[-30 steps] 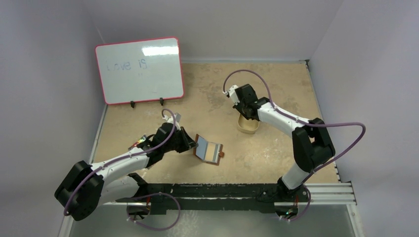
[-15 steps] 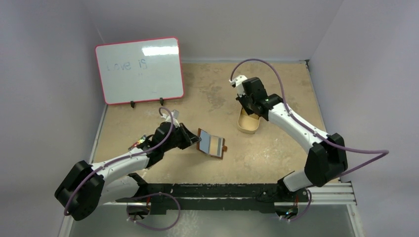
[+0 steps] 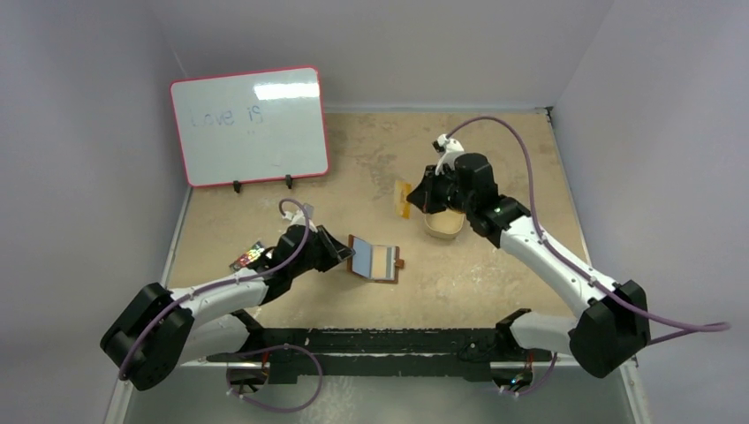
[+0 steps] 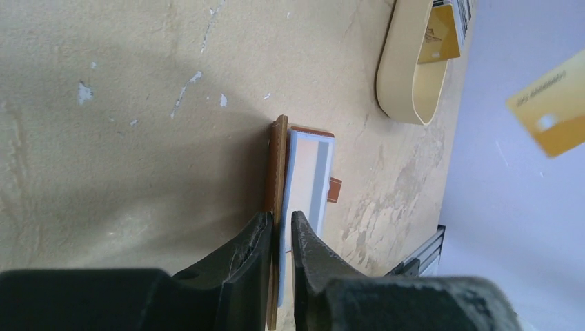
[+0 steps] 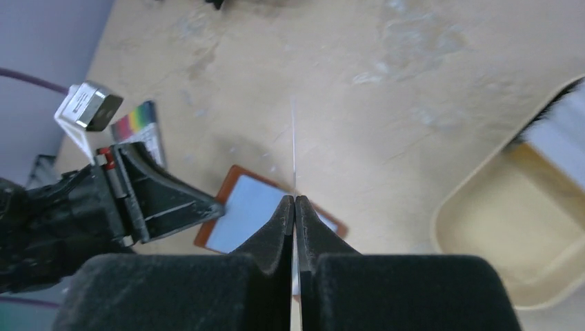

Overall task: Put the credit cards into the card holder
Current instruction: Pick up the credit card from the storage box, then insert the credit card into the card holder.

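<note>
The card holder [image 3: 377, 262], a brown leather wallet, lies open on the table with a pale card face and tan slots showing. My left gripper [image 3: 343, 254] is slightly open around its left flap; in the left wrist view the brown edge [image 4: 278, 165] stands loose between the gripper's fingers. My right gripper [image 3: 419, 200] is shut on a gold credit card [image 3: 403, 201] and holds it in the air, left of the tin and behind the wallet. In the right wrist view this card [image 5: 294, 138] is edge-on above the wallet [image 5: 241, 210]. It also shows in the left wrist view [image 4: 552, 103].
A tan oval tin [image 3: 444, 224] stands right of the wallet, with more cards inside [image 4: 441, 34]. A red-framed whiteboard [image 3: 250, 124] stands at the back left. A colour-chart card [image 3: 249, 258] lies by the left arm.
My right gripper has risen out of the tin with the gold card and moved left, towards the wallet. My left gripper has loosened around the wallet flap, which now lies flatter.
</note>
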You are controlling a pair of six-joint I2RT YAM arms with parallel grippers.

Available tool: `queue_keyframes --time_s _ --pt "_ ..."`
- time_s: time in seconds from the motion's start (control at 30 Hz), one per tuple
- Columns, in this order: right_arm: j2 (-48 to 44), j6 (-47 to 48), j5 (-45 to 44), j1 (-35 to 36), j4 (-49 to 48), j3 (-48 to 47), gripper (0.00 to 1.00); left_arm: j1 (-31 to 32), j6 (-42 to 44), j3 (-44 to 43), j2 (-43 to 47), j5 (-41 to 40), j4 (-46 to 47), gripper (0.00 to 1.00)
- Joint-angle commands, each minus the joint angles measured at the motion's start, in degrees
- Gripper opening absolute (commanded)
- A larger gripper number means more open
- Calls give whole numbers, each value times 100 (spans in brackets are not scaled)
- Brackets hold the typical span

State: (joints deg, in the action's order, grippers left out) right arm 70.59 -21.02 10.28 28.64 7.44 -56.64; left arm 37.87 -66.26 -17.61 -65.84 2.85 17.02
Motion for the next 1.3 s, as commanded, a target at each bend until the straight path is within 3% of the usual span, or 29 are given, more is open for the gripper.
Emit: queue_keyframes --time_s 0.0,0.27,0.67,0.87,1.27 --pt "-81 -1345 992 250 -1261 779 0 -43 207 28 452 -382 -307 17" --pt "616 -1807 1005 952 -1766 1212 0 -45 373 107 569 -505 -557 15" --pt "1218 -2118 1197 961 -2237 1694 0 -43 697 140 481 -772 -948 0" --pt "1624 -2369 1314 959 -2893 1827 0 -43 719 269 415 -921 -937 0" --pt "1734 -2748 1358 827 -3136 2009 0 -47 800 257 412 -1147 -1182 0"
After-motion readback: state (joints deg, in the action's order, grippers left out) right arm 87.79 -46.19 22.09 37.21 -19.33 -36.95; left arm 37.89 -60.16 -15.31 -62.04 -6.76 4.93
